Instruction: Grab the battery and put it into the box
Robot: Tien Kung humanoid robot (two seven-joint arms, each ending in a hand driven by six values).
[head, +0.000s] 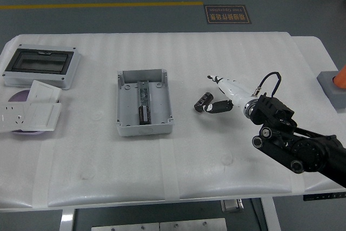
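The battery point(201, 101), a small black cylinder, lies on the white table right of the box. The box point(125, 101) is grey and open-topped, at the table's middle, with a dark rail and a black part point(144, 114) inside. My right hand point(212, 93) reaches in from the lower right. Its white fingers point(224, 86) are spread just above and right of the battery. The black thumb point(217, 106) lies against the battery's lower end. The hand holds nothing. My left arm is out of view.
A grey enclosure with a dark window point(40, 66) stands at the far left. White socket plates point(30, 112) lie in front of it on a purple disc. A grey block with an orange cone point(335, 85) stands off the table's right edge.
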